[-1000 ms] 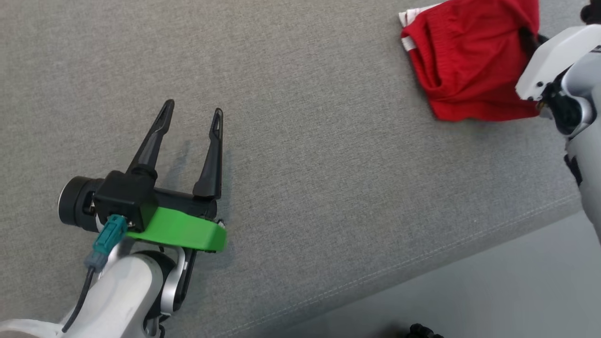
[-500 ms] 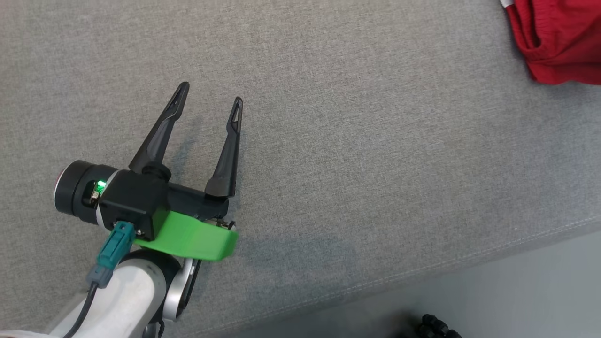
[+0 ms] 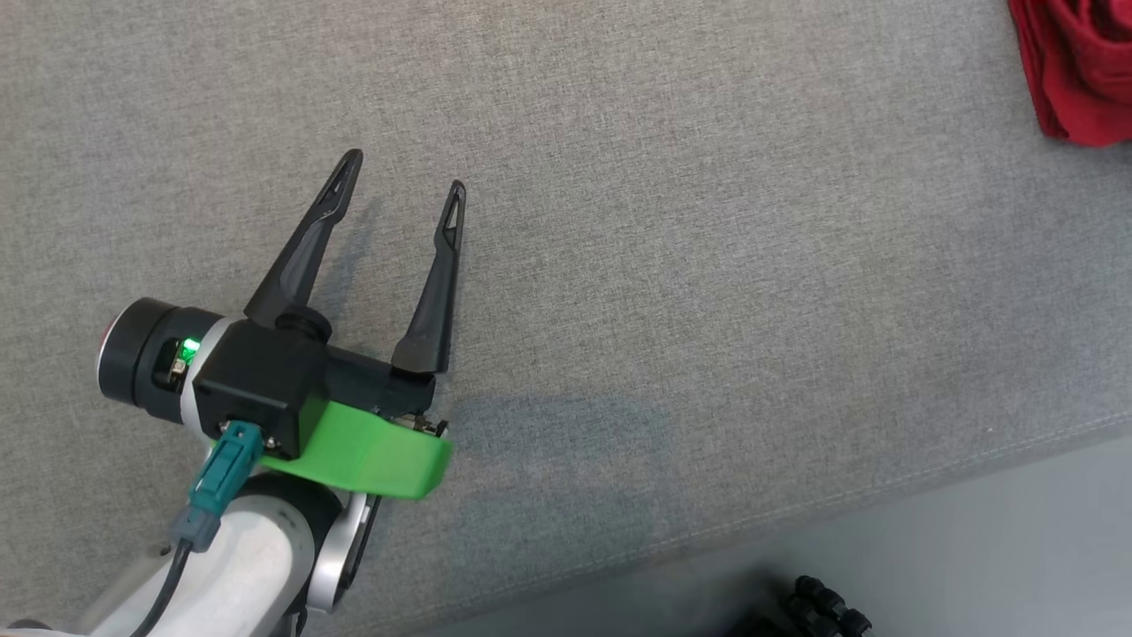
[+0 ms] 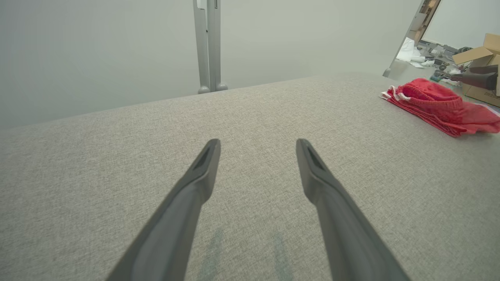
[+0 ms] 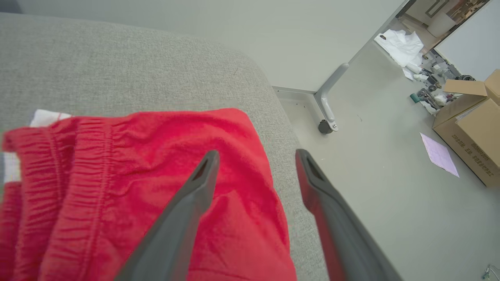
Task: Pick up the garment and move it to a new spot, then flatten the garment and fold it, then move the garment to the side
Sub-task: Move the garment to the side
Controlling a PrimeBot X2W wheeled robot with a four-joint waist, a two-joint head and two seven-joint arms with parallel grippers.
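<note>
Our right gripper (image 5: 256, 152) has sprung open, empty like the left gripper (image 3: 405, 172), over a red fabric garment (image 5: 136, 175) we judge soft and light; we'd pinch its gathered waistband (image 5: 90, 156).

Print stands on the cardboard box (image 5: 468, 132) on the floor in the right wrist view: two short lines of dark characters run slantwise along its long side wall. They look like digits and letters, but they are too small and skewed to read. In the left wrist view a cardboard box (image 4: 482, 93) carries a dark line low on its side, equally illegible. Just beside the box, a pale sheet of paper (image 5: 439, 154) lies flat, with no legible writing.
</note>
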